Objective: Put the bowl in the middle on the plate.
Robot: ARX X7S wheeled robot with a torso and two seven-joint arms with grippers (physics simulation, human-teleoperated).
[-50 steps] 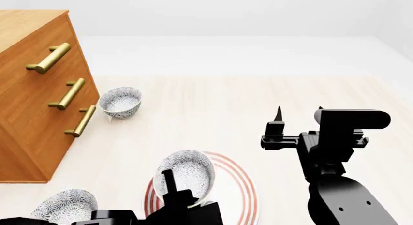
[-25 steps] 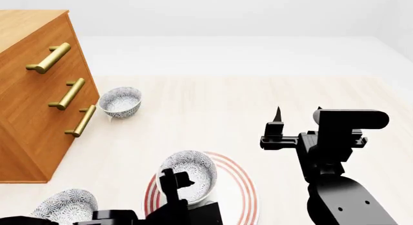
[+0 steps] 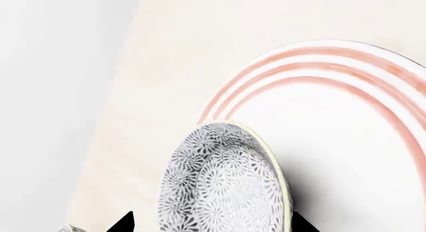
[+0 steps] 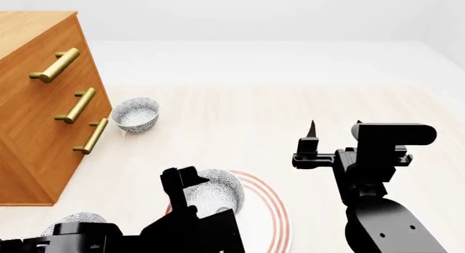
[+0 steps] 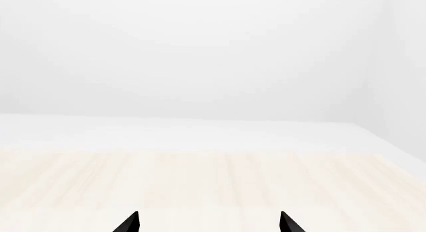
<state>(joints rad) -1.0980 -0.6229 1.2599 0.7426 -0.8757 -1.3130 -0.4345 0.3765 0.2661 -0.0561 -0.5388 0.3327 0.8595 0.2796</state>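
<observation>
The speckled bowl [image 4: 216, 192] from the middle stands upright on the left part of the red-ringed plate [image 4: 270, 209]. In the left wrist view the bowl [image 3: 223, 184] fills the space between the two black fingertips, resting on the plate [image 3: 332, 122]. My left gripper [image 4: 185, 179] is open at the bowl's near-left side, and its tips [image 3: 211, 224] are spread wider than the bowl. My right gripper [image 4: 336, 128] hangs open over bare floor to the right, with nothing between its fingers [image 5: 207, 223].
A wooden drawer cabinet [image 4: 40, 100] with brass handles stands at the left. A second speckled bowl [image 4: 136, 114] sits by its front. A third bowl [image 4: 76, 221] lies at the lower left, partly behind my left arm. Pale wood floor stretches ahead.
The bowl went from tilted in my left gripper to resting flat on the plate. The left gripper let go, opened and rose to the left. The right arm barely moved.
</observation>
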